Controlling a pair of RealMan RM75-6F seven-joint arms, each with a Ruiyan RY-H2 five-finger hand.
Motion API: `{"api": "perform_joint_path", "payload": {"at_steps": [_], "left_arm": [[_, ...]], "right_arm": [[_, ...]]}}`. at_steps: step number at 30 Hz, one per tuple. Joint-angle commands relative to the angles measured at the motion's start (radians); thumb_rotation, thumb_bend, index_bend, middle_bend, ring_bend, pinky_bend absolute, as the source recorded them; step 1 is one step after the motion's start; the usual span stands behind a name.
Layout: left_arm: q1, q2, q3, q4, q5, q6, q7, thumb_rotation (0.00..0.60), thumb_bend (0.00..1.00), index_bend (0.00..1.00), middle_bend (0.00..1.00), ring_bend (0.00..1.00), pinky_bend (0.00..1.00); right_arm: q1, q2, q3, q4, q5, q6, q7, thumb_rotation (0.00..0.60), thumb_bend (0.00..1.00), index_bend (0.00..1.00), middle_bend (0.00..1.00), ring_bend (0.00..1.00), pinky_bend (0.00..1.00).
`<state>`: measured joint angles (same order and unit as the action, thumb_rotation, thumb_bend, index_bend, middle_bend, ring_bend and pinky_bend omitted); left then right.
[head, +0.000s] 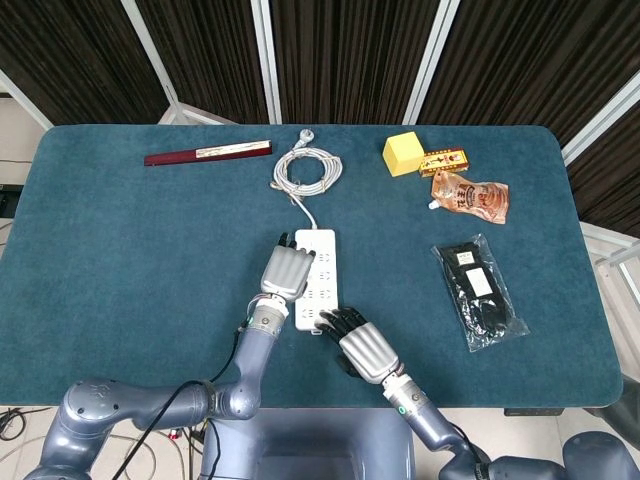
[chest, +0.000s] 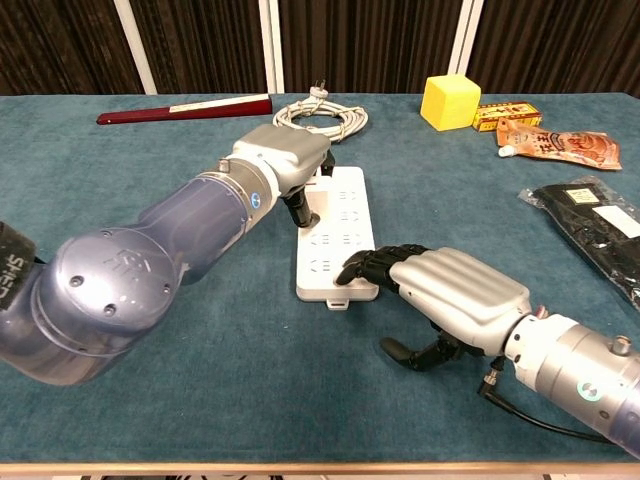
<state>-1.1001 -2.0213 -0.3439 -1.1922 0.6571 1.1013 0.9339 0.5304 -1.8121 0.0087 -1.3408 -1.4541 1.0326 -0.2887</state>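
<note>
Power strip: a white power strip lies flat near the middle of the blue table, its long side running away from the robot; its cord leads back to a coiled cable with the plug at the far edge.
Left hand: the left hand lies over the left side of the strip, palm down, dark fingers curled down and touching the strip's left edge — whether it truly grips the strip cannot be told.
Right hand: the right hand sits at the near right corner of the strip, fingertips pressed on that end; the thumb curls under, free of the strip — nothing is held.
Bags: a clear plastic bag with something black inside lies at the right; a red-orange pouch lies further back.
Others: a yellow block touches a small flat box; a dark red closed fan lies at the far left.
</note>
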Motion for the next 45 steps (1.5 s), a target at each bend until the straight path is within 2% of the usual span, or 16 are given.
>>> {"api": "perform_joint_path", "payload": {"at_steps": [1, 18, 34, 45], "left_arm": [[-0.011, -0.011, -0.012, 0.002, 0.006, 0.0, -0.004, 0.6, 0.36, 0.75, 0.78, 0.28, 0.16], [0.019, 0.001, 0.009, 0.013, 0.002, -0.003, 0.005, 0.6, 0.36, 0.75, 0.79, 0.29, 0.15], [-0.026, -0.031, -0.04, 0.026, 0.023, -0.015, -0.014, 0.6, 0.35, 0.75, 0.79, 0.29, 0.16], [0.012, -0.004, -0.006, 0.028, 0.011, -0.008, -0.003, 0.6, 0.35, 0.75, 0.79, 0.3, 0.16]], "right_arm": [[0.0, 0.002, 0.0, 0.0, 0.0, 0.001, 0.001, 0.6, 0.49, 0.2, 0.28, 0.16, 0.15], [-0.001, -0.008, -0.004, 0.013, 0.002, -0.01, 0.003, 0.6, 0.49, 0.2, 0.28, 0.16, 0.15], [0.0, -0.011, 0.002, 0.013, 0.006, -0.01, -0.007, 0.6, 0.49, 0.2, 0.28, 0.16, 0.15], [-0.001, -0.013, -0.003, 0.007, 0.005, -0.012, -0.012, 0.6, 0.49, 0.2, 0.28, 0.16, 0.15]]}}
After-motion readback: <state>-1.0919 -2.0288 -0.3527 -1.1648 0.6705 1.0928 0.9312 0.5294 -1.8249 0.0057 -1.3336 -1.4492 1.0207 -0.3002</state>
